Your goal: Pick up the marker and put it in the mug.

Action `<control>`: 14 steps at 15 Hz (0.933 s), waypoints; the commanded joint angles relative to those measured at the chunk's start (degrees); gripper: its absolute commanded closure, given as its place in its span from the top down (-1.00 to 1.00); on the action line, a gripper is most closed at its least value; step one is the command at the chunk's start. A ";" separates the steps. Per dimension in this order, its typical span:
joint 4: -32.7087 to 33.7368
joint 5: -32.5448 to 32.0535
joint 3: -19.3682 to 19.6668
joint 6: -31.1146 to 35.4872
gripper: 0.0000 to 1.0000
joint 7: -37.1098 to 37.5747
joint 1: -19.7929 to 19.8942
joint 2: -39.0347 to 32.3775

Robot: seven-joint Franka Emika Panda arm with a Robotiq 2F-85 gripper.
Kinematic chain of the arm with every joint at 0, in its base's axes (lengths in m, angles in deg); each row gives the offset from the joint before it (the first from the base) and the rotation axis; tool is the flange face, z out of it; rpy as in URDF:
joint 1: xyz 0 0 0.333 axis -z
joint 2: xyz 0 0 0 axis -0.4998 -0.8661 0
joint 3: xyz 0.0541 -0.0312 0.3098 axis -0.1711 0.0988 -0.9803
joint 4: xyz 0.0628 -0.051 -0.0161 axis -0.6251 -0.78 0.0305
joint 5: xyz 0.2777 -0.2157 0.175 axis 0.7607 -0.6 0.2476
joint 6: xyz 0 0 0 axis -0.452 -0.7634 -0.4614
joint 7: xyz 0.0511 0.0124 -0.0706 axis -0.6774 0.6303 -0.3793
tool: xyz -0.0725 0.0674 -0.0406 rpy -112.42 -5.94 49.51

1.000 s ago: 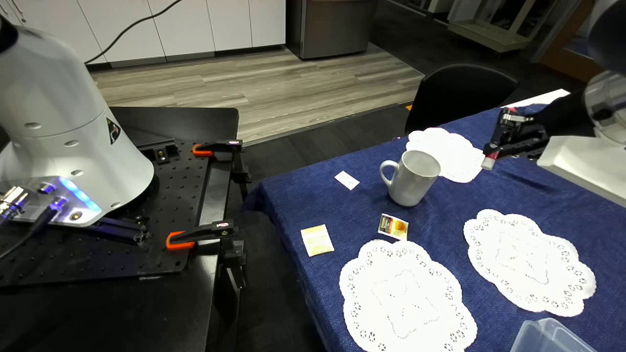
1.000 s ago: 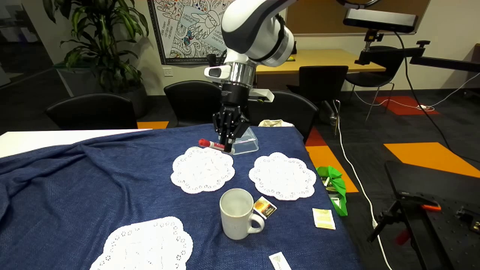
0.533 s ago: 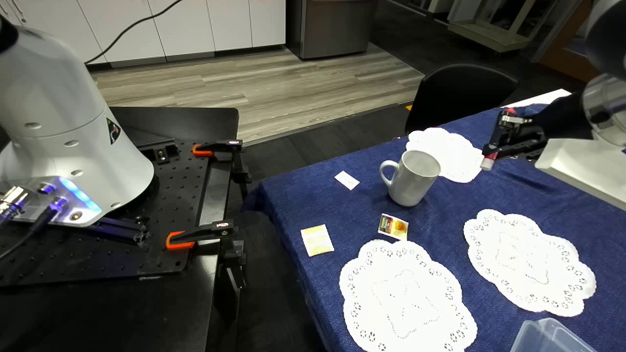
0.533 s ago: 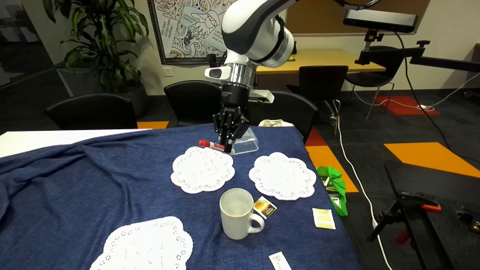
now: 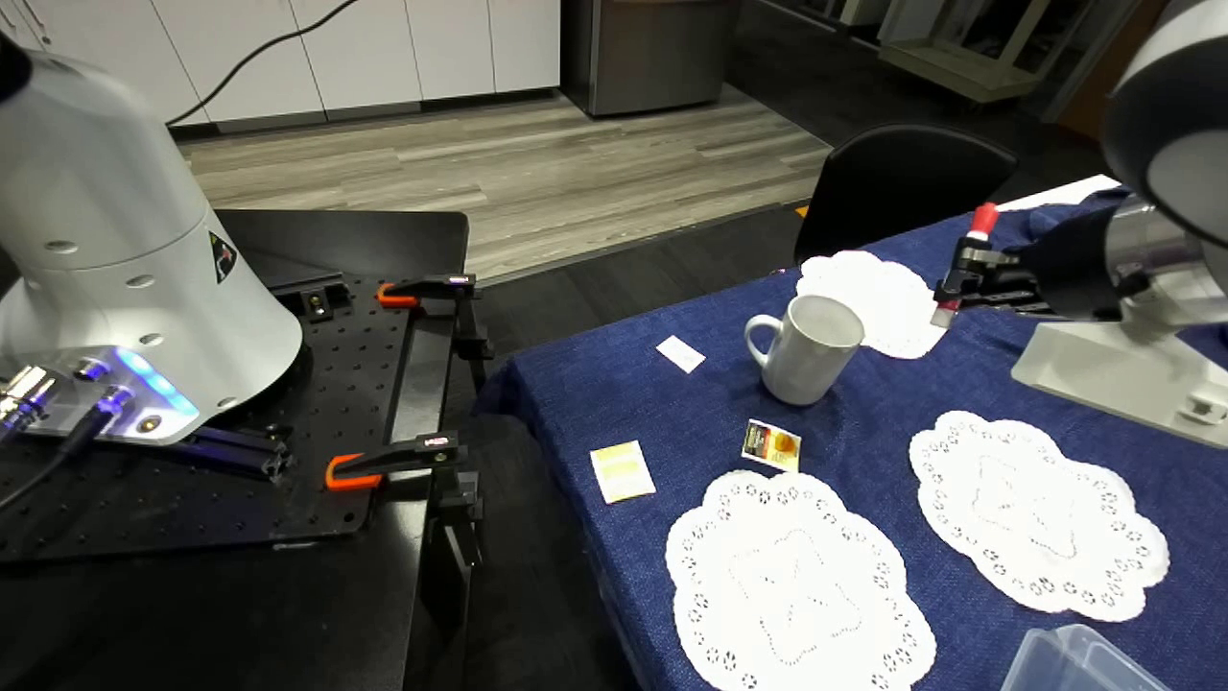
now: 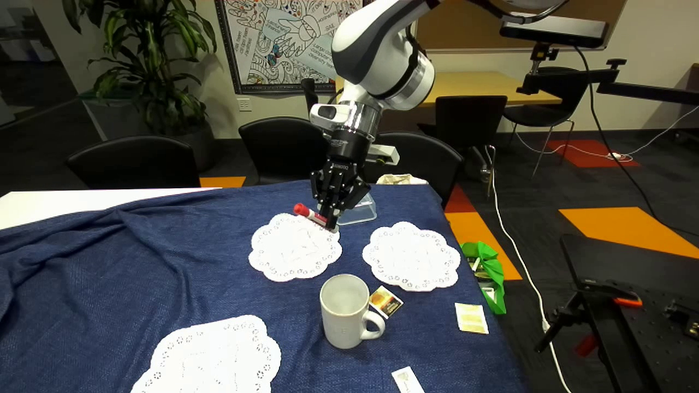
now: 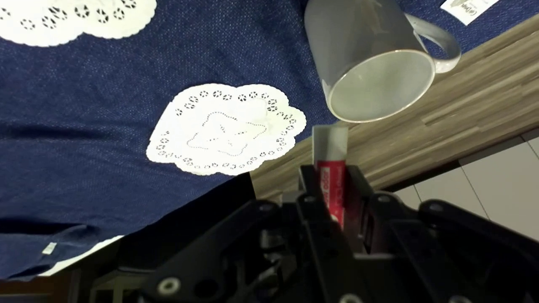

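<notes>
Wrist view shows the marker (image 7: 331,179) pinched between the fingers (image 7: 357,185).

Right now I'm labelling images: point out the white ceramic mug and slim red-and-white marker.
White ceramic mug (image 5: 804,363), in an exterior view, outer wall.
Slim red-and-white marker (image 7: 332,181), wrist view, red section.

In an exterior view the arm (image 6: 377,60) reaches downward, its wrist (image 6: 360,117) tilted off vertical. In the wrist view the pincer (image 7: 331,181) stands at a narrow gap, both fingers (image 7: 308,181) gripping.
</notes>
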 commanded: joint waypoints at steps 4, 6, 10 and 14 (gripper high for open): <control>-5.65 12.06 0.55 -2.08 -0.90 -17.20 0.61 1.64; -6.48 14.43 1.30 -4.35 -0.90 -20.28 0.24 1.70; -7.24 16.07 3.49 -10.81 -0.90 -23.73 -0.53 1.71; -7.17 15.75 5.85 -16.68 -0.90 -24.90 -1.42 1.06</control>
